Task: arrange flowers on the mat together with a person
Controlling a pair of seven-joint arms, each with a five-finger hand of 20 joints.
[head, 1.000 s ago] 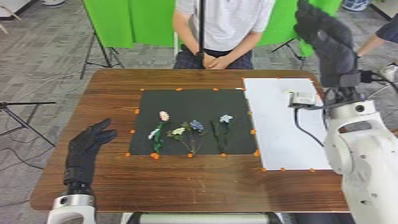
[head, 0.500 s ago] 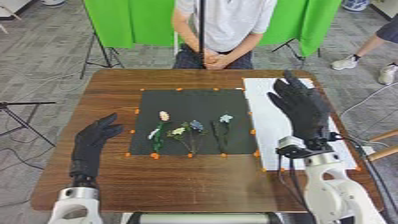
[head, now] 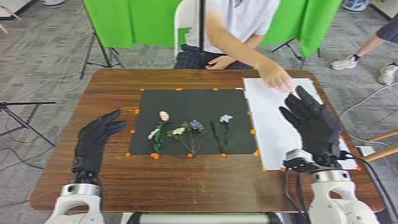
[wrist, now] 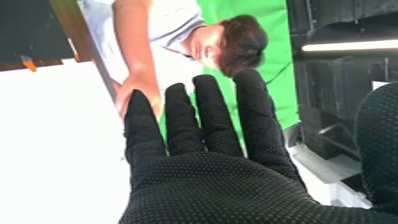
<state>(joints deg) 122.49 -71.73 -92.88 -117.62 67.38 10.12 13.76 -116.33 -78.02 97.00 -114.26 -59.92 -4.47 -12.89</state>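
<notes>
Flowers laid on a dark mat [head: 184,105], seen from my side of the brown surface [head: 178,185]. Left: a pink bloom [head: 163,116] and a white bloom [head: 154,133] beside green stems. Middle: a pale yellow bloom [head: 179,131] and a blue bloom [head: 196,125]. Right: a pale blue bloom [head: 225,118], its stem pointing to the near edge. Placement appears well advanced; whether more flowers are to come, or only adjustment remains, I cannot tell. My right hand [head: 317,131] is over the white sheet [head: 271,125], right of the mat, fingers straight and slightly spread, pinching nothing. The person's hand [head: 274,76] reaches over the sheet's far end, near my fingertips; contact cannot be judged. My left hand [head: 90,144] is left of the mat, fingers loosely extended, holding nothing.
</notes>
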